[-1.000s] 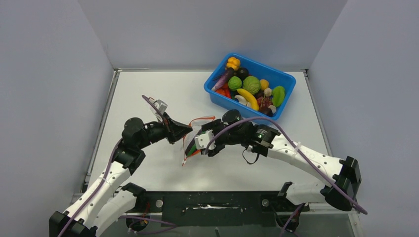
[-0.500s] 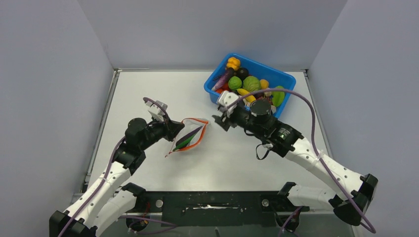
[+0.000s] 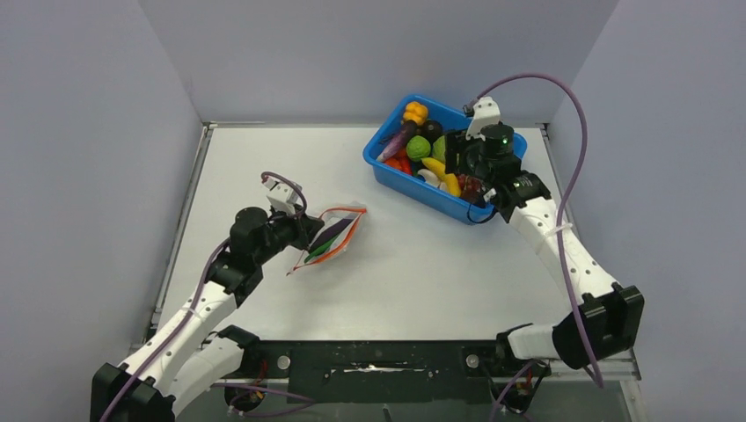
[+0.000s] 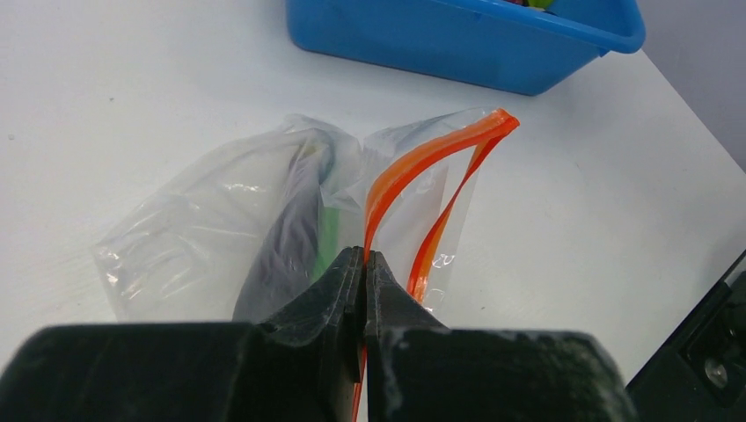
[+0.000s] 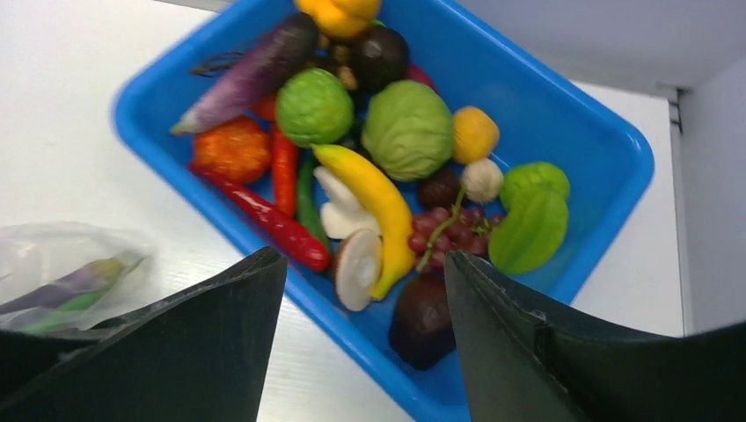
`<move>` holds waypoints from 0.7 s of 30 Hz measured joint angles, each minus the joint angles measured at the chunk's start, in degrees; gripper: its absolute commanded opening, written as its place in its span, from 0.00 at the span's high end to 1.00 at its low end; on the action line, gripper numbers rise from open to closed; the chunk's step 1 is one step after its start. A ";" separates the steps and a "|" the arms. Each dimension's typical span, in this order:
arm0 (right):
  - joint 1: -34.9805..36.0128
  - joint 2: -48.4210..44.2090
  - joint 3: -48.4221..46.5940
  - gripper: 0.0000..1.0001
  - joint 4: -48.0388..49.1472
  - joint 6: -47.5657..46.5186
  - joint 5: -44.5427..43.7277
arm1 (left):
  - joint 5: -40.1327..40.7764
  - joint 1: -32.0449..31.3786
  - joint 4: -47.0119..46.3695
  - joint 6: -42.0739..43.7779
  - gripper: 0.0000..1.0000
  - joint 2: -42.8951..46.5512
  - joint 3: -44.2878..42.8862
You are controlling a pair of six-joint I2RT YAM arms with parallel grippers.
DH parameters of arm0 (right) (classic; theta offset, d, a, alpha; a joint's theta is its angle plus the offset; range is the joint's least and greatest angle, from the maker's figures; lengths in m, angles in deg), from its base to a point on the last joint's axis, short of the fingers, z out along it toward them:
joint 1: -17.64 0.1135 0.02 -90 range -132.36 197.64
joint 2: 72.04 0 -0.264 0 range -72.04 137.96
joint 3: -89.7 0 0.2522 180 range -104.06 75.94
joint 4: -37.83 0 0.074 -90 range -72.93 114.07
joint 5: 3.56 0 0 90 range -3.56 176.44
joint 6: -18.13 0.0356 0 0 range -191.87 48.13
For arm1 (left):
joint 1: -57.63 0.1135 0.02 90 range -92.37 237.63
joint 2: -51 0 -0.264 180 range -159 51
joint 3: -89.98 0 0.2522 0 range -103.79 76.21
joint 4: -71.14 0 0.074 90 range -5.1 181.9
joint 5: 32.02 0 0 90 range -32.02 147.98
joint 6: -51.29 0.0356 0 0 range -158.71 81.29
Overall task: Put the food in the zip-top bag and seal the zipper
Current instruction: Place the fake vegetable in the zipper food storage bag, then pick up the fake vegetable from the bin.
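1. No text, label, brand, number or sign can be read in any view.
2. zip-top bag (image 4: pixel 193 237): plain clear plastic, no legible print.
3. zipper (image 4: pixel 422 156): plain orange strip, no lettering seen.
4. blue bin (image 4: pixel 457 48): plain walls, no marking.
5. food (image 5: pixel 407 129): plain coloured pieces, no stickers legible.

A blue rectangular bin (image 3: pixel 413 188) sits at the far right of the white surface (image 3: pixel 422 272), turned at a slant, near the back wall (image 3: pixel 378 53). Pale grey side walls (image 3: pixel 88 132) enclose the surface. A black rail (image 3: pixel 378 359) runs along its near edge.
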 measured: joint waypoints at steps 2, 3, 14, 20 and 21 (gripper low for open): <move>-2.97 2.69 -0.31 0.28 -0.55 1.16 -0.68 | -0.79 0.00 -0.07 -0.76 1.00 -0.66 0.02; -4.48 4.04 -0.50 0.28 -0.79 1.49 -0.96 | -1.36 0.00 -0.26 -1.07 1.00 -0.81 0.15; -14.73 18.78 -7.23 0.28 0.68 3.98 3.65 | -8.37 0.11 -1.33 -1.31 1.00 -0.98 1.01; -16.44 25.68 -9.44 0.21 3.37 4.20 10.16 | -10.51 0.26 -2.05 -0.02 1.00 -0.72 1.09; -16.48 26.84 -9.92 0.20 3.96 4.13 10.75 | -10.88 0.33 -2.05 0.13 1.00 -0.63 1.11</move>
